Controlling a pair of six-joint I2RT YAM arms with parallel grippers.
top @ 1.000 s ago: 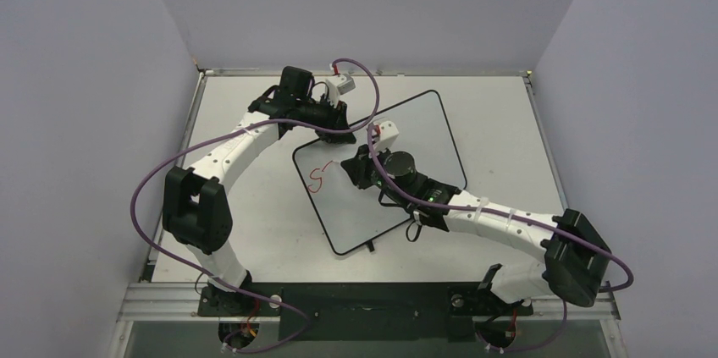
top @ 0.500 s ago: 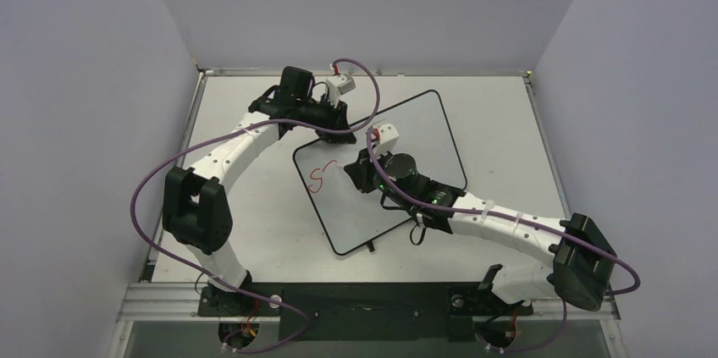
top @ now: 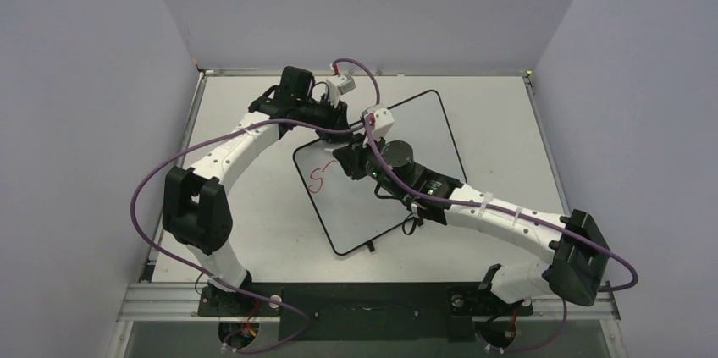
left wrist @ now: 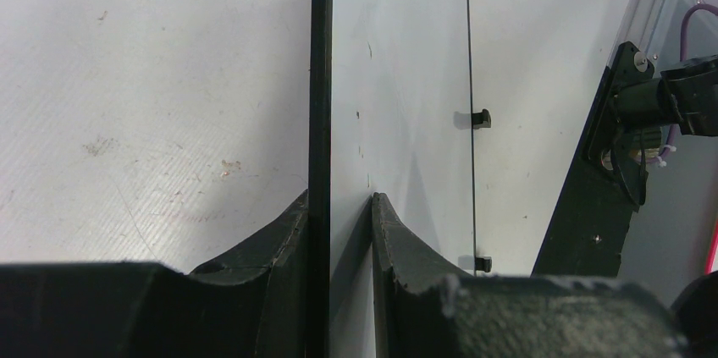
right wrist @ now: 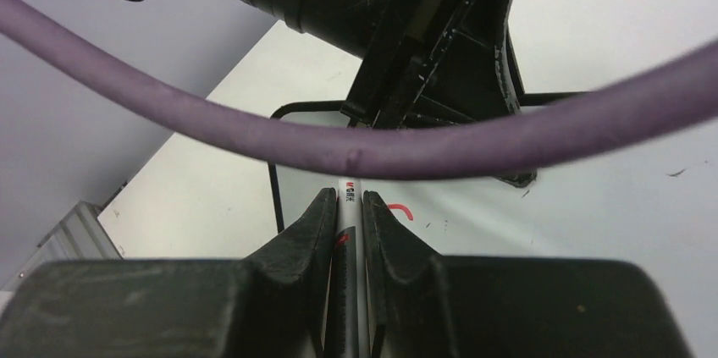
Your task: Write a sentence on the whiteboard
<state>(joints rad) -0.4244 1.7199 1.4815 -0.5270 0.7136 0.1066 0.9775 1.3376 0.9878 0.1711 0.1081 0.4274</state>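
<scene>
The whiteboard [top: 423, 134] lies tilted on the table, with a red "S" and a short stroke [top: 317, 179] near its left edge, the only part of the sentence that shows. My left gripper [top: 335, 127] is at the board's far left corner, shut on the whiteboard's black-framed edge [left wrist: 320, 79], one finger on each face [left wrist: 339, 201]. My right gripper [top: 345, 160] hovers just right of the "S", shut on a white and grey marker [right wrist: 347, 202]. The marker's tip is hidden behind a purple cable [right wrist: 339, 151]. A red stroke [right wrist: 405, 210] shows beside the right finger.
The pale grey table [top: 254, 231] is walled on three sides. An aluminium rail [top: 372, 300] with both arm bases runs along the near edge. Small black feet [left wrist: 481, 118] stick out of the board's long edge. Purple cables loop over both arms.
My right gripper with the marker has moved up and left across the board, toward the left gripper. The left arm and the board have not moved.
</scene>
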